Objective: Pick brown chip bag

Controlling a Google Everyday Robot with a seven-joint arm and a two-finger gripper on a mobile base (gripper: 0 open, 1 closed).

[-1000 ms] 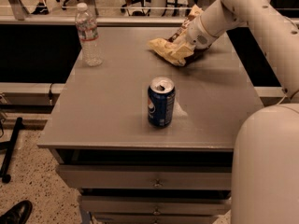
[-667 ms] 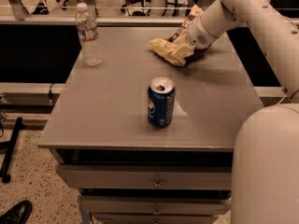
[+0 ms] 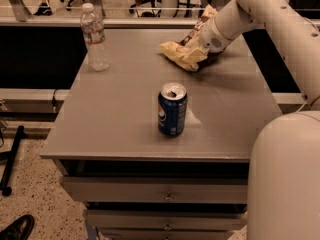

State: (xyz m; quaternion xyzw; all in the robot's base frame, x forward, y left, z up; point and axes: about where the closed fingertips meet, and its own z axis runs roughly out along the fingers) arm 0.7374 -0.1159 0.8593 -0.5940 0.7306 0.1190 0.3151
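Observation:
The brown chip bag (image 3: 179,55) lies crumpled at the back right of the grey table (image 3: 125,114). It is pale yellow-tan with a dark brown part that sticks up behind the wrist. My gripper (image 3: 201,48) comes in from the right on the white arm (image 3: 260,9). It is down on the bag's right half, touching it, and the bag and the wrist hide its tip.
A blue soda can (image 3: 172,109) stands upright near the table's middle front. A clear water bottle (image 3: 95,36) stands at the back left. Drawers (image 3: 165,196) sit under the table. My white base (image 3: 285,179) fills the lower right. Office chairs stand beyond the far rail.

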